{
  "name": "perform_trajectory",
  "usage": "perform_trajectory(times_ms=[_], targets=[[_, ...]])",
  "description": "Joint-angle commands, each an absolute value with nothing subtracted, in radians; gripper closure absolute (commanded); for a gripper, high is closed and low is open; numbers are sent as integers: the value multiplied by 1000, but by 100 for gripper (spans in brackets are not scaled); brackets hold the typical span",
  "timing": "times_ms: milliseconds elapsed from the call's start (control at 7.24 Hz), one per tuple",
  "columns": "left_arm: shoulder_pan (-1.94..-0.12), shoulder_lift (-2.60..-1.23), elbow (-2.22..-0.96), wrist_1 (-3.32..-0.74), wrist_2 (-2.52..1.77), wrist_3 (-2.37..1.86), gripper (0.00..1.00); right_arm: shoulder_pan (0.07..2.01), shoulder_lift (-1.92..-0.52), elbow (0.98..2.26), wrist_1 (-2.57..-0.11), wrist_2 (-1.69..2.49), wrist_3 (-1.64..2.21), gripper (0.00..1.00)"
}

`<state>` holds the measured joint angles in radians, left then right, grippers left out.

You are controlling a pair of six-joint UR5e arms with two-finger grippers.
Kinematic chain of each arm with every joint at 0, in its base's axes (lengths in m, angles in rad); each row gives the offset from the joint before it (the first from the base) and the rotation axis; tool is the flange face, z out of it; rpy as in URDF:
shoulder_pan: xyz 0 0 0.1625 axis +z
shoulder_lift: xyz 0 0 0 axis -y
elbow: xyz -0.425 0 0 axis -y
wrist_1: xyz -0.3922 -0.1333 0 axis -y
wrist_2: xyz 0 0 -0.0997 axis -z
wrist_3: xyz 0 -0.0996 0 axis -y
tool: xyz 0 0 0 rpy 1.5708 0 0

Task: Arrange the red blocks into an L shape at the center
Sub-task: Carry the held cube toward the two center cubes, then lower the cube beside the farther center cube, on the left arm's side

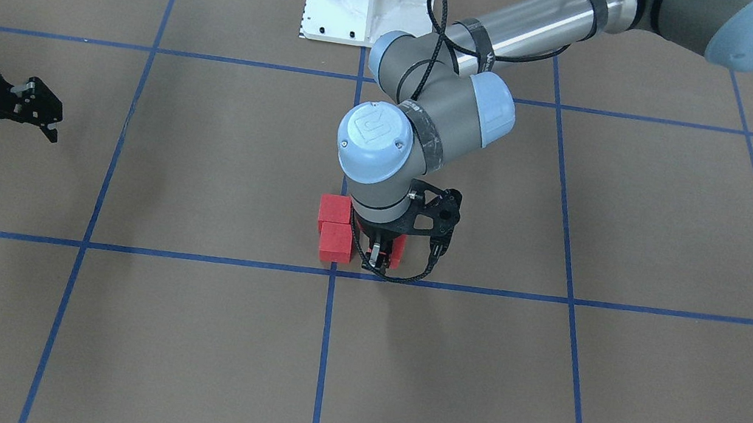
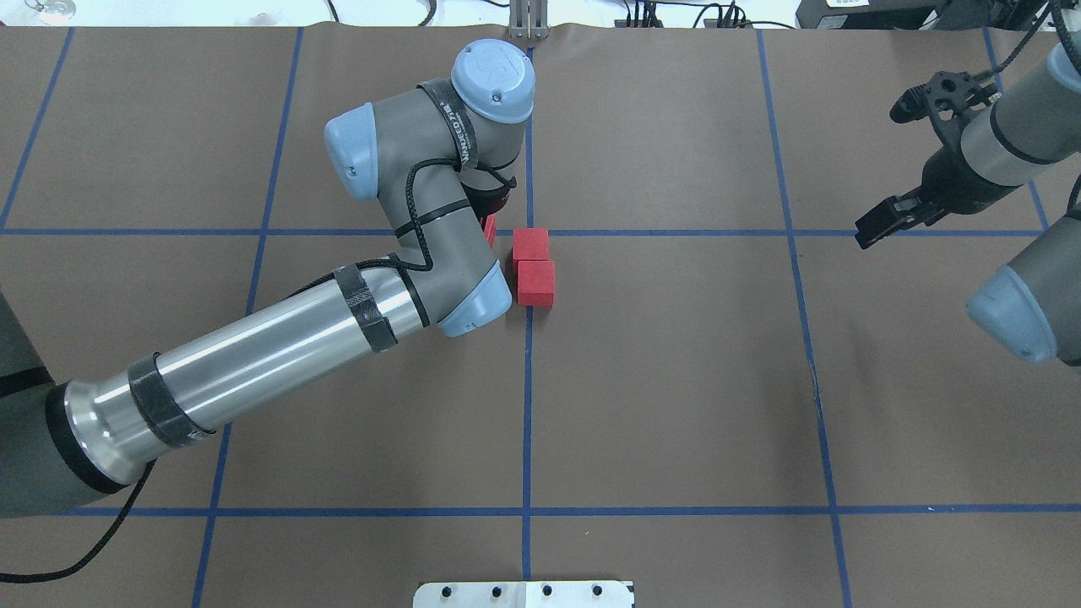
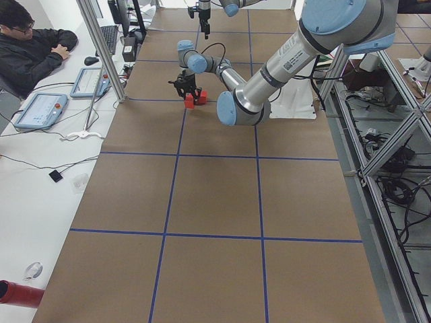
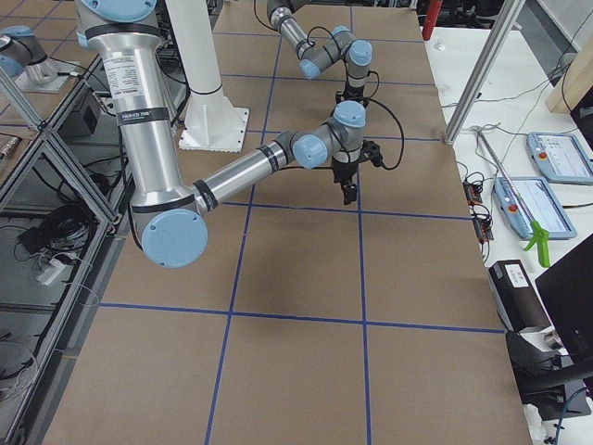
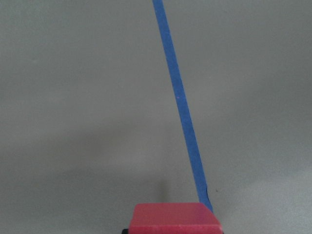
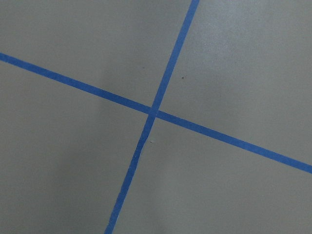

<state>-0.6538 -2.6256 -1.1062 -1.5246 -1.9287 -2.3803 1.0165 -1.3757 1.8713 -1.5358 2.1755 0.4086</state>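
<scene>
Overhead camera is looking down from behind the white base plate, front camera is facing back steeply, both sharing the red blocks by the tape crossing, end cameras are looking along the table from afar, wrist cameras are sitting close to it.

Brown paper w/ blue tape grid covers the table. In the exterior left view, a white side desk runs alongside it. A person in a dark top sits at its far end, arms on the desk. Near them are a keyboard, a mouse and two tablet-type pendants, w/ thin cables trailing. A red cylinder pokes in at the bottom-left edge. In the exterior right view there are the same two pendants, a green tool and a black box.
</scene>
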Motion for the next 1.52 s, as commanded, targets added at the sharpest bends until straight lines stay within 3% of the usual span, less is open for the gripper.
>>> perform_trajectory(times_ms=[0,1381], targets=[[-649,-2661,-1026,-1595,-1928,-2393,100,1023,-1381,1874,-1536,2175,416,1],[-623,-2666,-1017,-1597,-1931,-2399,100,1029,-1376,1873,-1540,2172,419,1]])
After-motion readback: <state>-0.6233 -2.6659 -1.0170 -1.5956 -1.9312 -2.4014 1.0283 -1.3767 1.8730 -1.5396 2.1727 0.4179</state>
